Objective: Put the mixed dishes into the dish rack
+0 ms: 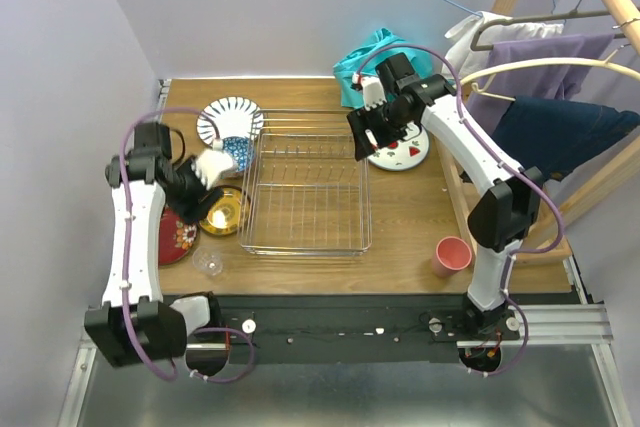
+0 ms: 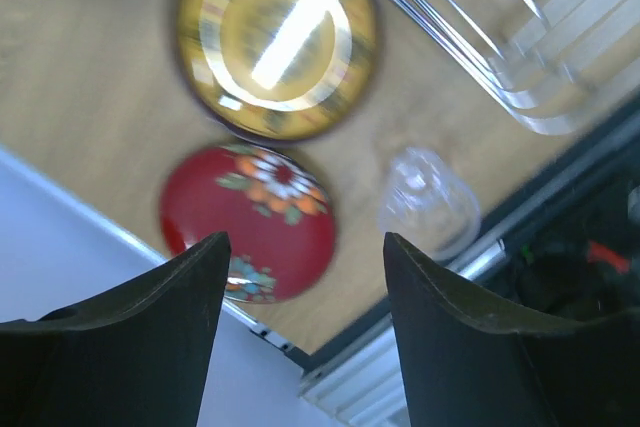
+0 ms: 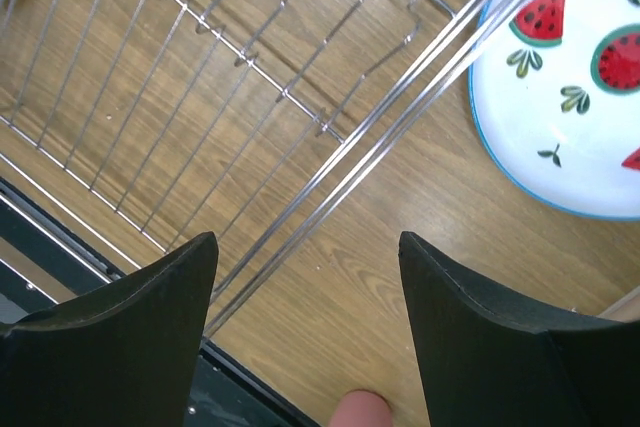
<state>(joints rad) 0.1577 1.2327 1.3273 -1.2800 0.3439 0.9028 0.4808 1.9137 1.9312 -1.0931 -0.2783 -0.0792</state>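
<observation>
The dish rack point(image 1: 305, 250), a silver wire basket, stands mid-table with nothing in it. Left of it lie a blue-striped white plate point(image 1: 230, 119), a blue patterned bowl point(image 1: 237, 152), a gold saucer point(image 1: 226, 215), a red saucer point(image 1: 175, 239) and a clear glass point(image 1: 209, 264). My left gripper point(image 1: 200, 205) hovers open above the saucers; its wrist view shows the gold saucer point(image 2: 275, 39), red saucer point(image 2: 248, 222) and glass point(image 2: 428, 202) below, nothing between the fingers point(image 2: 190, 287). My right gripper point(image 1: 361, 140) hangs open over the rack's right rim point(image 3: 400, 117), beside the white plate with red fruit marks point(image 3: 570, 97).
A pink cup point(image 1: 452, 256) stands at the front right of the table. A wooden clothes frame point(image 1: 560, 67) with hangers and garments fills the right side, and a teal cloth point(image 1: 375, 52) lies behind the rack. The black table edge point(image 1: 330, 312) runs along the front.
</observation>
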